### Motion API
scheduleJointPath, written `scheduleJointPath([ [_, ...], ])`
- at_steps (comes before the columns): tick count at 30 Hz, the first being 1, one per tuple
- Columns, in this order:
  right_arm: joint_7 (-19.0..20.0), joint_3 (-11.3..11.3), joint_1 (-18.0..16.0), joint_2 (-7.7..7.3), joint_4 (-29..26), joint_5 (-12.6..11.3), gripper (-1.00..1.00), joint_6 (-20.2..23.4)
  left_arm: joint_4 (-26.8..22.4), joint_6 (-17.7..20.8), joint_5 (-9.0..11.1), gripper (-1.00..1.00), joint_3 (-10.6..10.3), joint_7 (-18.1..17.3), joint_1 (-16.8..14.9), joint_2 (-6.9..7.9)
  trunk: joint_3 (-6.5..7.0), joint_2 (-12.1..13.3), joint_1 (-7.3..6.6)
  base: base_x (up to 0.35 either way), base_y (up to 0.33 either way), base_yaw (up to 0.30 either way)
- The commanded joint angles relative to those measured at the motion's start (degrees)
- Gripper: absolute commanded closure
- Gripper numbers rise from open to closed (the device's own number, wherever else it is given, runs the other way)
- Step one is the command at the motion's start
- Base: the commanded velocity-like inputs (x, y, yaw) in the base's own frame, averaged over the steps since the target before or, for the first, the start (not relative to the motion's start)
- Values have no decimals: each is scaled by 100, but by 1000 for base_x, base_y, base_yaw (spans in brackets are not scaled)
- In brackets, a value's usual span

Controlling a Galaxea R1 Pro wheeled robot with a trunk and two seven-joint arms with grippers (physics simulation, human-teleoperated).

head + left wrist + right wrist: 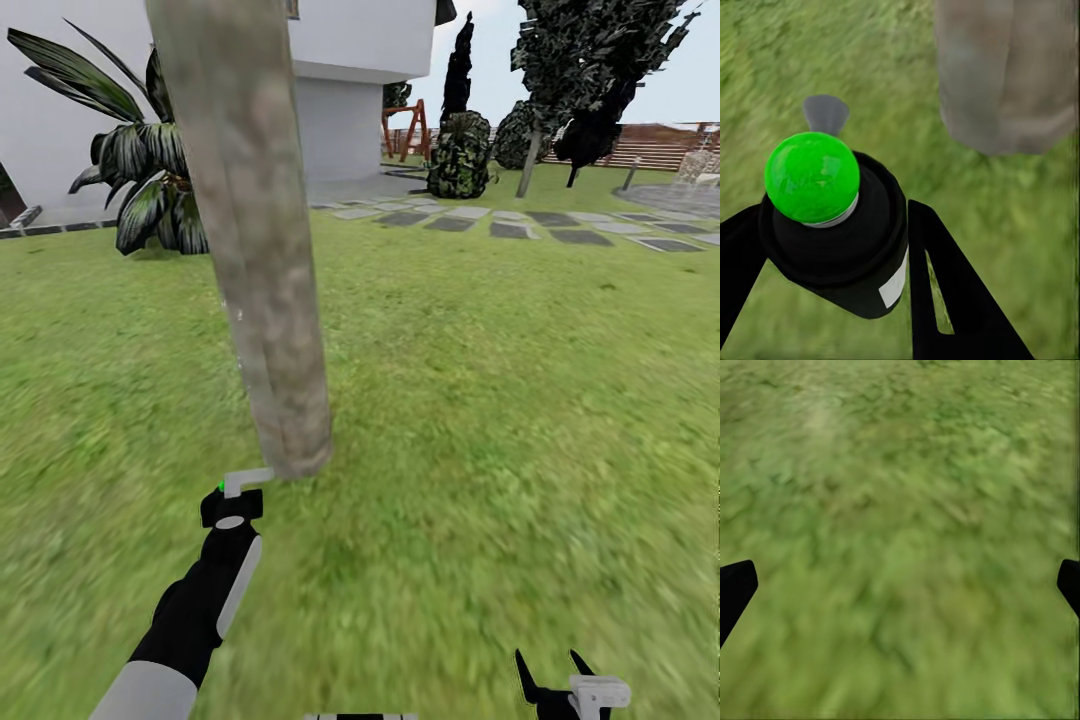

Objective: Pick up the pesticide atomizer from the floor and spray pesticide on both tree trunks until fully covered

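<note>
The pesticide atomizer (832,225) is a small black bottle with a green top and a whitish nozzle. My left gripper (840,251) is shut on it, one black finger on each side. In the head view the atomizer (240,485) sits low over the grass, with the left gripper (232,508) just short of the base of the near tree trunk (265,300), nozzle end toward it. That trunk's base (1009,75) also stands close ahead of the bottle. The second tree (528,165) stands far off at the right. My right gripper (550,668) hangs open over grass (900,585).
A broad-leaved plant (140,180) and the white house (350,60) lie behind the near trunk. Grey stepping stones (520,225) cross the lawn toward dark bushes (460,150) and a slatted fence (660,145). Open grass (500,400) stretches to the right.
</note>
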Motion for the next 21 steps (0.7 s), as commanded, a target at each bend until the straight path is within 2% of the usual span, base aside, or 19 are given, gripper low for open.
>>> scheduleJointPath([
  [1, 0, 0, 0, 0, 0, 0, -100, 0, 1, 0, -7, 100, 0, 0, -1, 0, 0, 0, 0, 175, -245, 0],
  [10, 0, 0, 0, 2, 0, 0, -100, 0, 11, -8, -9, 100, -9, 0, -1, -9, 0, 0, 0, 174, -242, 24],
  [15, 0, 0, 0, 7, 0, 0, -100, 0, 12, -9, -9, 100, -9, 7, 0, -9, 0, 0, 0, 121, -253, 248],
  [21, 0, 0, 0, 9, 0, 0, -100, 0, 22, -18, 31, 100, -2, -5, 7, -9, 0, 0, 0, 12, -206, 276],
])
